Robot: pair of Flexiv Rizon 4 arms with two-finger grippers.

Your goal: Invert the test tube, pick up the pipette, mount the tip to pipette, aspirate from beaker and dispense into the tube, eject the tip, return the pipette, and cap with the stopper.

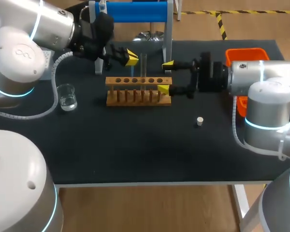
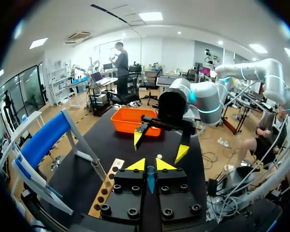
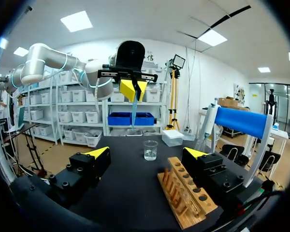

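My left gripper [image 1: 131, 57] hangs above the left part of the wooden rack [image 1: 138, 91], shut on a slim blue-tinted pipette tip [image 3: 134, 110] that points straight down from its tips. The same pipette tip shows between its tips in the left wrist view. A clear tube [image 1: 143, 65] seems to stand upright in the rack. My right gripper [image 1: 165, 76] is open at the rack's right end, facing the left gripper [image 3: 134, 89]. The pipette [image 1: 102, 7] hangs on the blue stand [image 1: 135, 11]. The beaker [image 1: 66, 96] is at the left, and the white stopper [image 1: 199, 121] lies right of the rack.
An orange bin [image 1: 246, 54] sits at the back right behind my right arm. A grey cable hangs from my left arm, left of the beaker. The blue stand's legs rise just behind the rack.
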